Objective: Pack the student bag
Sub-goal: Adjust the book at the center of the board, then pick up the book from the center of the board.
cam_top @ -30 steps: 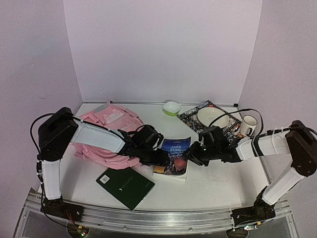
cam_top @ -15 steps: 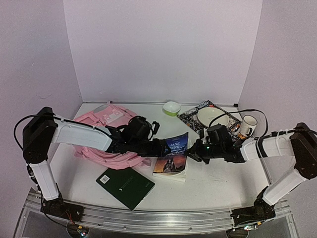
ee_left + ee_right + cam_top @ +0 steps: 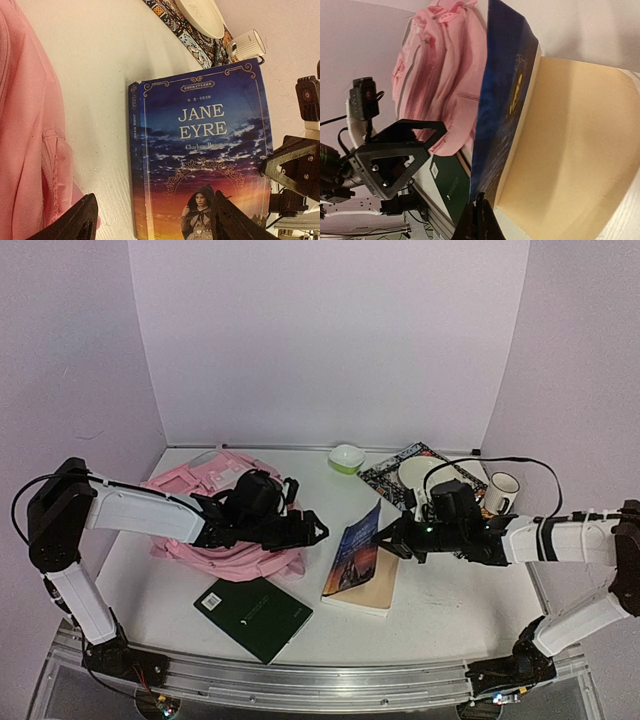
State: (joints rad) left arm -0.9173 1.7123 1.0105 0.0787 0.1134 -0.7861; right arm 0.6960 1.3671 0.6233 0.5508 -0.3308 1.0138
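Observation:
The student bag (image 3: 205, 478) is a soft pink backpack lying at the left of the table, also in the left wrist view (image 3: 25, 125) and the right wrist view (image 3: 445, 75). A blue "Jane Eyre" book (image 3: 355, 552) lies at the centre with its front cover tilted up off the cream pages (image 3: 570, 150). My right gripper (image 3: 479, 210) is shut on the cover's edge (image 3: 505, 100) and holds it raised. My left gripper (image 3: 155, 200) hangs open just left of the book, facing the cover (image 3: 200, 150), beside the bag's edge, with nothing between its fingers (image 3: 75, 222).
A dark green notebook (image 3: 253, 611) lies near the front edge, left of the book. At the back right are a small green bowl (image 3: 347, 457), a cream bowl (image 3: 420, 475) on a patterned mat (image 3: 385, 478), and a white mug (image 3: 502, 490).
My right gripper closed on the book's cover and lifted it, so the cover now stands steeply. My left gripper drew back toward the bag, off the book, and opened a little wider.

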